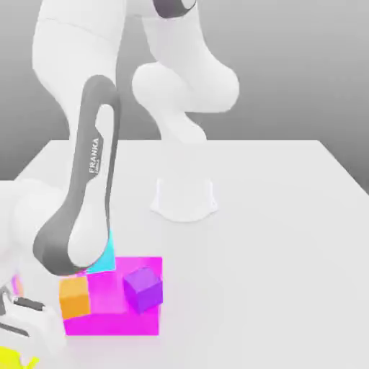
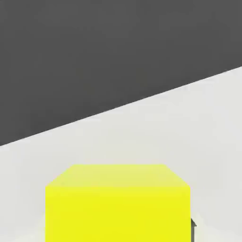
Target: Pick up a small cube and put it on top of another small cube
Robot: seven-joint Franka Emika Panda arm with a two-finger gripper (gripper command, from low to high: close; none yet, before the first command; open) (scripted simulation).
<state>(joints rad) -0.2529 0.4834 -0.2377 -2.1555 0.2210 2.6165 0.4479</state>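
Bright yellow, plain-faced, the small cube (image 2: pixel 118 203) sits at the lower middle of our hand view lifted off the white table (image 2: pixel 208 142); our gripper (image 1: pixel 14 339), lower left, is clamped on it.

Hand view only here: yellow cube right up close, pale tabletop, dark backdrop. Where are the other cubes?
Observer: In the exterior view an orange cube sits just up and to the exterior view's right of the yellow cube.
Operator: Anything beside the orange one?
Observer: A purple cube, turned at an angle, on the exterior view's right of it.
Operator: What are they on?
Observer: Both overlap a much larger magenta block. I can't tell whether they rest on it or against it.
Operator: Any more cubes?
Observer: A cyan cube peeks out from behind the arm, at the magenta block's far edge.
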